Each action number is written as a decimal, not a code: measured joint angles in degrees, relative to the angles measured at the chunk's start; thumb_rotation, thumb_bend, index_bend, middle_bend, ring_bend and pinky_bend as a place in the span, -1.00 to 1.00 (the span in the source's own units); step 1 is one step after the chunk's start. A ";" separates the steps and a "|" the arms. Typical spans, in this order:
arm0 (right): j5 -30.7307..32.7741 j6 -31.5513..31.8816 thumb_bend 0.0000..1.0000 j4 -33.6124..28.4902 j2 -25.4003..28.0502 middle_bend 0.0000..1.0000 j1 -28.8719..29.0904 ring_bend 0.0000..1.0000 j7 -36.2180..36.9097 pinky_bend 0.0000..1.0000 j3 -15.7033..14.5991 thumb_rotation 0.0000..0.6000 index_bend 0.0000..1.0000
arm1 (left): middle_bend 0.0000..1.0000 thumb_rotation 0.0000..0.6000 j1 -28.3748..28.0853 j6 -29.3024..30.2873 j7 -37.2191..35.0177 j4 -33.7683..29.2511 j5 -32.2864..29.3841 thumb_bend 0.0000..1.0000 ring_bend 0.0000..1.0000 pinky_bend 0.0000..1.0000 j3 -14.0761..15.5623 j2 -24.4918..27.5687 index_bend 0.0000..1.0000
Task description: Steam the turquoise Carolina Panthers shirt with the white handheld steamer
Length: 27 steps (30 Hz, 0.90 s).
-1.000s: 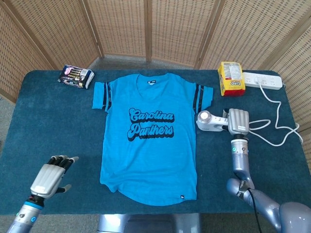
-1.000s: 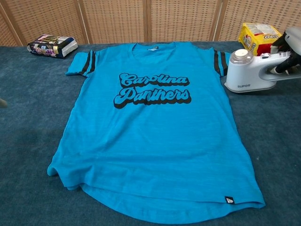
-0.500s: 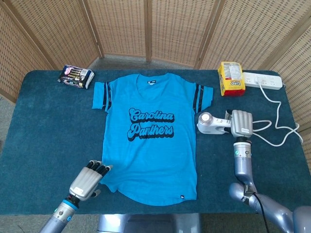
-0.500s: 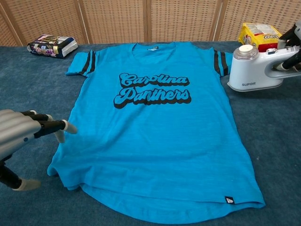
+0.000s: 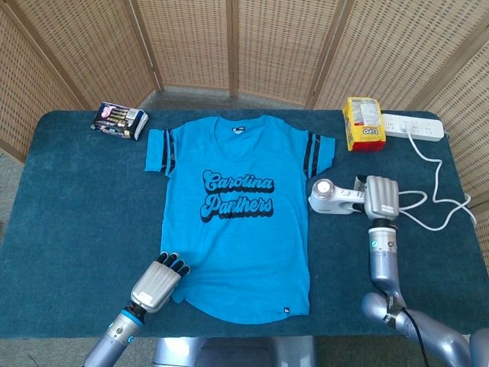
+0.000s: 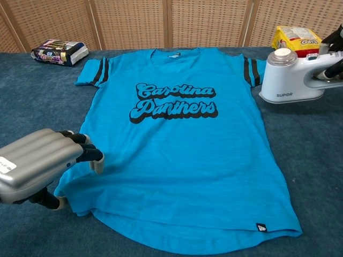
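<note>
Head view: the turquoise shirt point(image 5: 235, 210) lies flat, front up, in the middle of the dark blue tabletop point(image 5: 69, 199), neck toward the wicker screen point(image 5: 244, 46), "Carolina Panthers" lettering across the chest. Left robot hand point(image 5: 157, 281) sits at the shirt's lower left hem corner, fingers extended forward and close together, dark fingertips at or on the fabric edge; holds nothing that can be seen. Right robot hand point(image 5: 380, 199) is wrapped on the handle of the white steamer point(image 5: 333, 197), which is held just above the table beside the shirt's right edge, below the striped sleeve, round head toward the shirt. A white cord point(image 5: 435, 206) loops from there to a white power strip point(image 5: 412, 126) at the far right. Yellow snack bag point(image 5: 362, 124) next to the strip; dark packet point(image 5: 119, 120) at the far left corner. Chest view: left robot hand point(image 6: 43, 163) large in the near left, fingers together and slightly curled, tips over the hem corner; whether they press the cloth, cannot tell. Steamer point(image 6: 292, 77) upright at the right edge, "SUPOR" on its body, apart from the sleeve; only dark fingers point(image 6: 329, 72) of the right robot hand show on its handle. Yellow bag point(image 6: 295, 40) behind it, packet point(image 6: 59, 52) far left.
</note>
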 measured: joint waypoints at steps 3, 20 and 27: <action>0.27 0.20 -0.36 -1.24 0.49 0.49 -0.19 0.56 -0.20 0.48 0.00 1.00 0.44 | 0.09 0.95 -0.39 0.30 -0.30 1.34 0.93 -0.37 -0.27 -0.34 0.18 -1.14 0.22; -0.05 2.06 -0.37 -17.47 4.13 0.49 -1.50 0.56 -4.64 0.49 -3.21 1.00 0.44 | 0.12 0.99 -0.75 1.46 -4.61 0.22 0.49 -0.38 -0.22 -0.26 1.59 0.91 0.26; -0.69 2.19 -0.37 -17.75 2.38 0.49 -1.34 0.56 -5.94 0.49 -5.49 1.00 0.44 | 0.12 1.00 -1.53 -0.72 -6.66 -2.14 -2.35 -0.38 -0.22 -0.23 1.67 2.30 0.27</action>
